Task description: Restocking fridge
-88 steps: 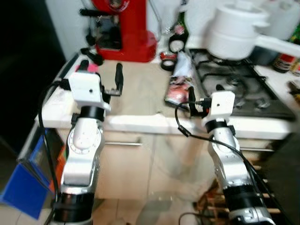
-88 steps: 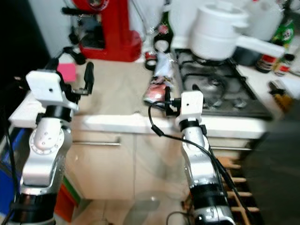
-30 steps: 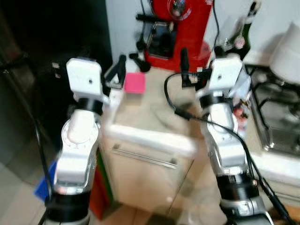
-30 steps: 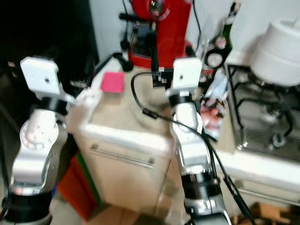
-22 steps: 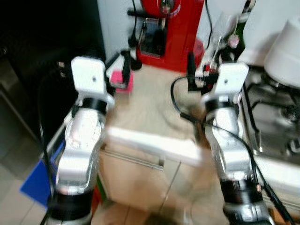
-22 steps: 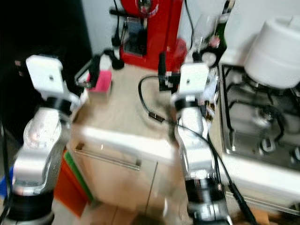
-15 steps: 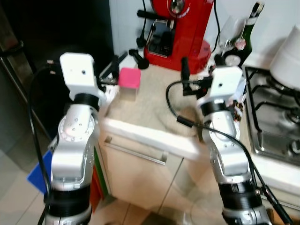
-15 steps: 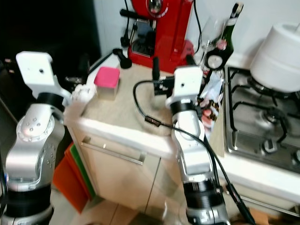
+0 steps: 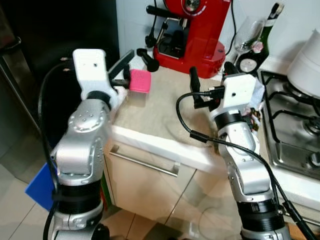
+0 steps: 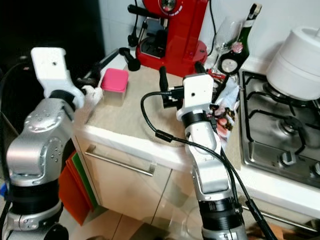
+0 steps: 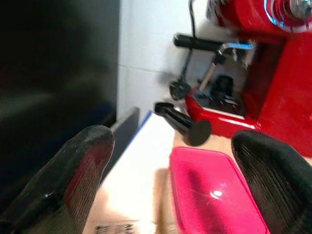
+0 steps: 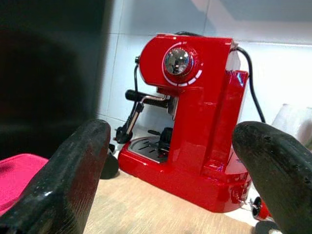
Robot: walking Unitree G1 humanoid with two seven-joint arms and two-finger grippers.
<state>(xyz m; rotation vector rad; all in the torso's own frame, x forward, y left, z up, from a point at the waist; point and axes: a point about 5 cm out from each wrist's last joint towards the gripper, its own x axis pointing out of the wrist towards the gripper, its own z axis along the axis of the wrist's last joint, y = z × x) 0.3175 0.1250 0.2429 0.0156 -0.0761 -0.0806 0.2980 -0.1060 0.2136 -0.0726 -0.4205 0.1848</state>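
A small clear box with a pink lid (image 9: 139, 81) stands at the left end of the beige counter (image 9: 155, 112), in front of the red coffee machine. My left gripper (image 9: 124, 80) is open and held level just short of the box. In the left wrist view the pink lid (image 11: 214, 195) lies between and beyond the two black fingertips (image 11: 83, 165). My right gripper (image 10: 181, 71) is open over the middle of the counter and holds nothing. It points at the coffee machine (image 12: 195, 112). A tall dark appliance front (image 9: 50, 40) stands left of the counter.
A wine glass (image 9: 247, 35) and a dark bottle (image 9: 270, 20) stand behind my right arm. A printed packet (image 10: 225, 112) lies by the gas hob (image 9: 295, 135), which carries a white pot (image 10: 297, 55). A drawer handle (image 9: 142, 162) runs below the counter edge. Something blue (image 9: 37, 187) lies on the floor.
The camera has swung left from the hob to the counter's left end. My left gripper now stands closer to the pink-lidded box. The box has stayed on the counter.
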